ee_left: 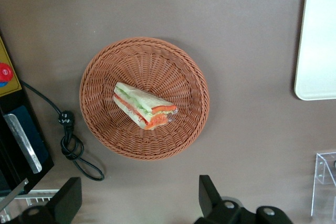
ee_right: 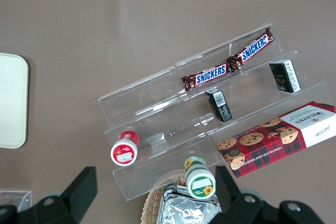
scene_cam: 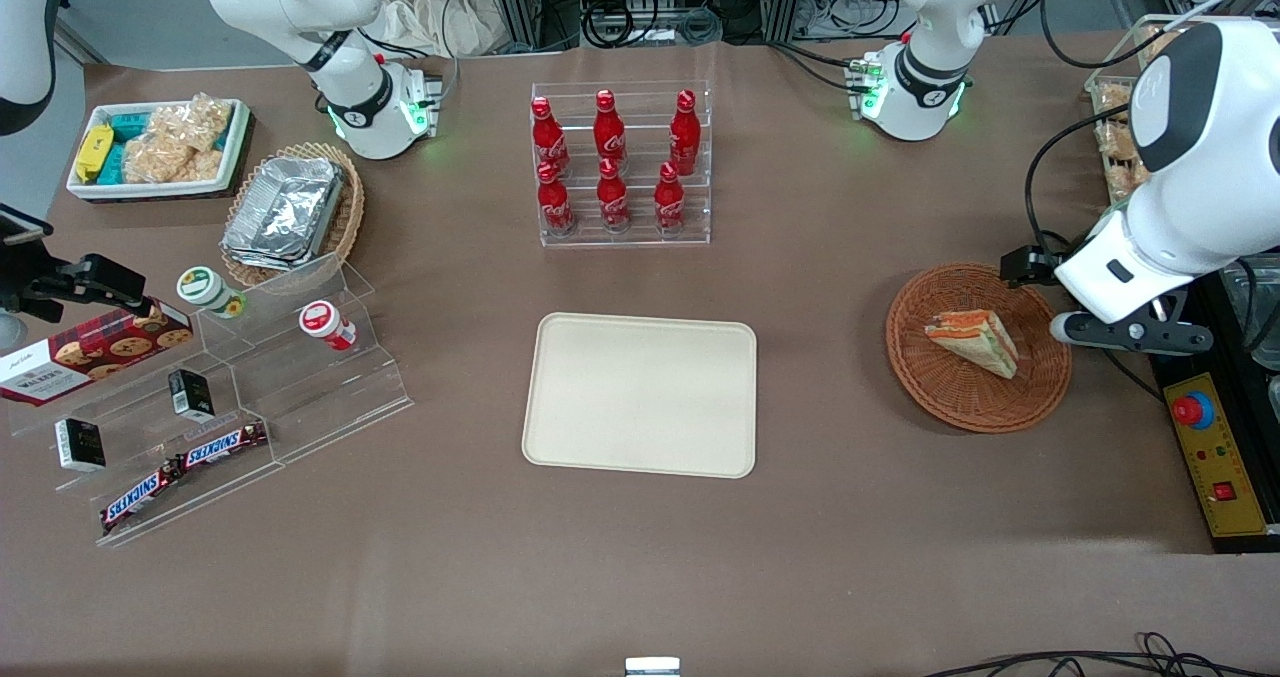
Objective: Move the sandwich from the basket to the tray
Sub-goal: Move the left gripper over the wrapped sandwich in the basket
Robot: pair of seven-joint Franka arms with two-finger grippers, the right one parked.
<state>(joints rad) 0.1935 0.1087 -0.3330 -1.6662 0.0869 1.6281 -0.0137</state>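
Observation:
The sandwich (scene_cam: 975, 342), a pale wedge with orange-red and green layers, lies in the round reddish-brown wicker basket (scene_cam: 920, 357) toward the working arm's end of the table. The left wrist view shows the sandwich (ee_left: 143, 106) in the middle of the basket (ee_left: 105, 66). My left gripper (scene_cam: 1130, 335) hangs above the table beside the basket, at its rim and not over the sandwich. In the left wrist view the gripper (ee_left: 139, 203) is open wide and empty. The cream tray (scene_cam: 640, 394) lies flat mid-table; its edge also shows in the left wrist view (ee_left: 320, 40).
A clear rack of red cola bottles (scene_cam: 620, 162) stands farther from the front camera than the tray. A control box with a red button (scene_cam: 1215, 457) and a black cable (ee_left: 73, 145) lie beside the basket. A stepped acrylic shelf with snacks (scene_cam: 220, 397) stands toward the parked arm's end.

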